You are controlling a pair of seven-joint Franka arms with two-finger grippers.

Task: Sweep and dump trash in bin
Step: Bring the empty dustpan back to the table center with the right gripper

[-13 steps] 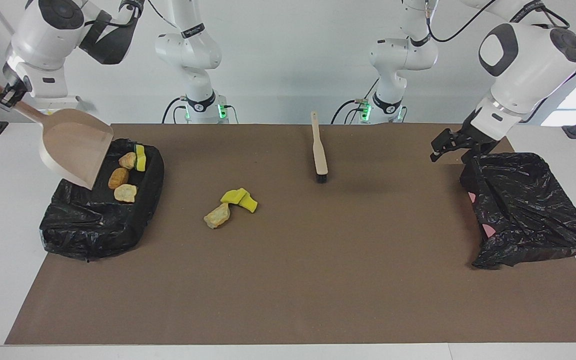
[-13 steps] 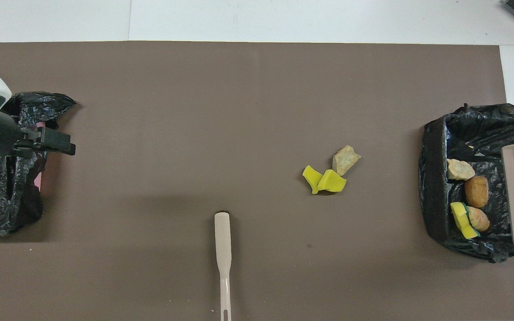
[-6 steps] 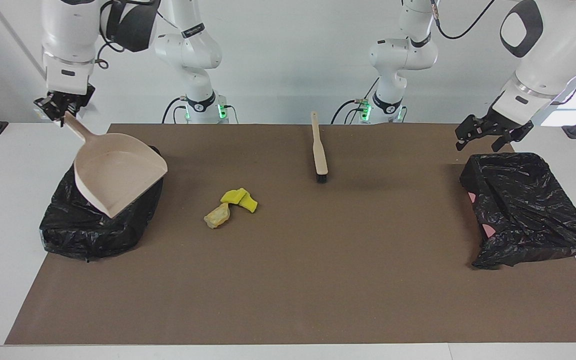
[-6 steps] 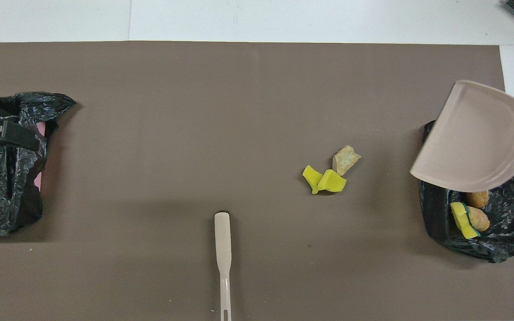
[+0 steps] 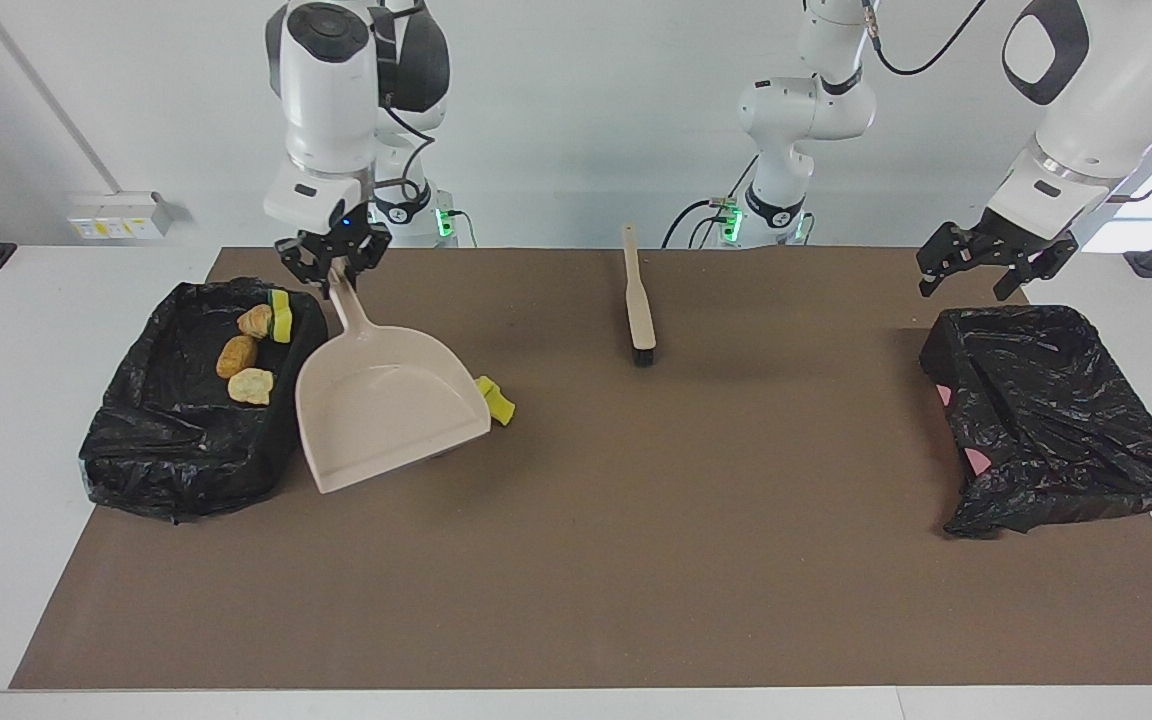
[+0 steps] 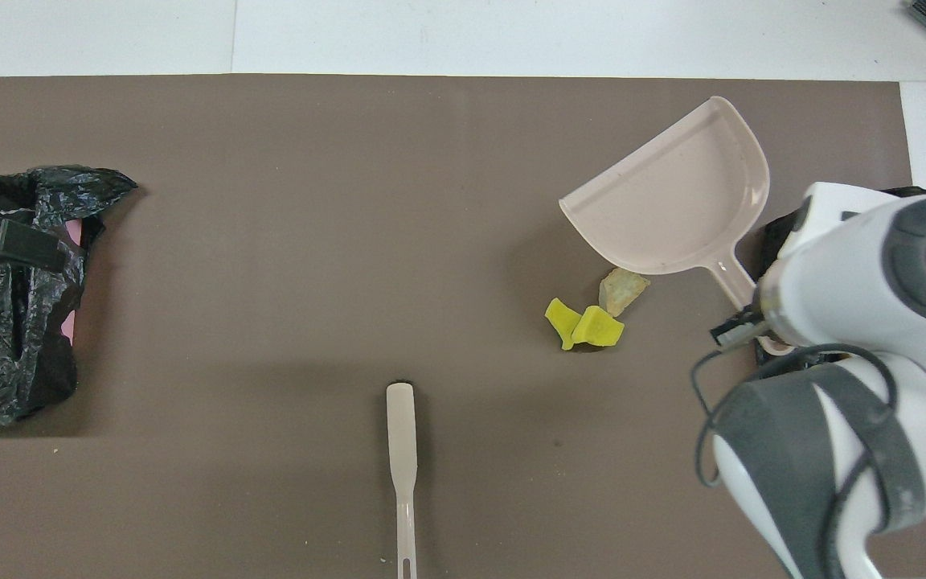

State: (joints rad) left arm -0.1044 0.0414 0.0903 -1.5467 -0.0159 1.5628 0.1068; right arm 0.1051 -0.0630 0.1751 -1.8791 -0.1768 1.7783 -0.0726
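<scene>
Three trash pieces (image 6: 592,315) lie just beside the dustpan's (image 6: 672,205) lip, apparently apart.

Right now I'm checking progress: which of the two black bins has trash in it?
The black bin at the right arm's end of the table: four trash pieces lie in it. The other bin, under the left gripper, shows only crumpled liner.

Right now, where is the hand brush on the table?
The hand brush lies untouched on the brown mat near the robots' edge, about midway between the two arms, closer to the robots than the loose yellow sponge pieces.
</scene>
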